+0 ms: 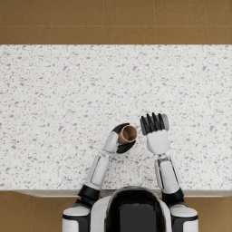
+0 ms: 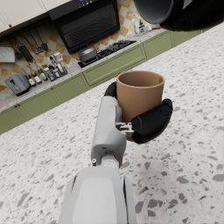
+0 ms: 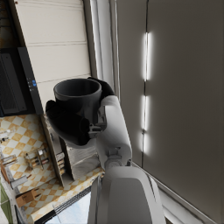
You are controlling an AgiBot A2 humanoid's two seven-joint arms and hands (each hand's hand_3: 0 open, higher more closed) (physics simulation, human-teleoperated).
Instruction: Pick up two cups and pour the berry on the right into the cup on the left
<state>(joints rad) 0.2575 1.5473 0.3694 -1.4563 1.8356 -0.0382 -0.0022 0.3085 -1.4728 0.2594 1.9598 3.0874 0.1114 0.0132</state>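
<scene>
The dark fingers (image 2: 151, 122) of the left hand (image 1: 121, 139) are closed around the brown cup (image 2: 139, 97), which is held upright above the speckled bench (image 1: 54, 99). The fingers (image 3: 65, 120) of the right hand (image 1: 155, 131) are wrapped around the grey cup (image 3: 78, 98), which is tipped on its side in the head view, with its mouth toward the brown cup (just beside it, the rims apart). The berry cannot be seen in either cup. Behind the brown cup, a stove (image 2: 105, 51) is seen against a checkered wall.
</scene>
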